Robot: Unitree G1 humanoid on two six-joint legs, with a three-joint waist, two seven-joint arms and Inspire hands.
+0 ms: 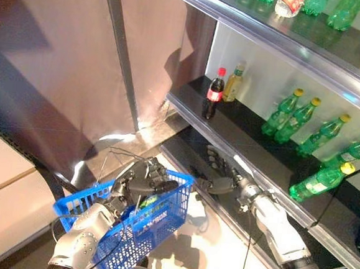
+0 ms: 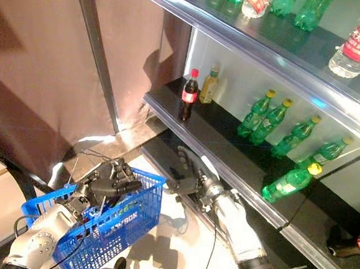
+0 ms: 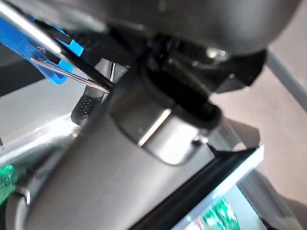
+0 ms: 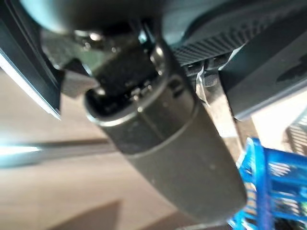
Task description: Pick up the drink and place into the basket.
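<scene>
Held basket (image 1: pixel 161 217) by its handle in curled left hand (image 1: pixel 140 182), green bottle (image 1: pixel 149 202) seemingly inside already; right hand (image 1: pixel 220 175) empty, fingers straight, below shelf (image 1: pixel 242 136).

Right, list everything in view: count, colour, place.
Basket: one, blue, held low at the left, a green item partly visible inside.
Cola bottles: two, dark; one with red cap, middle shelf's left end, the other at its right.
Yellowish bottle: one, just behind the left cola.
Green bottles: five with yellow caps, middle shelf; four stand, one lies down in front.
Top shelf: more green bottles and clear red-labelled ones, count cut off.
Left hand: curled round the basket's wire handle.
Right hand: fingers straight, empty, below the middle shelf's front edge.
</scene>
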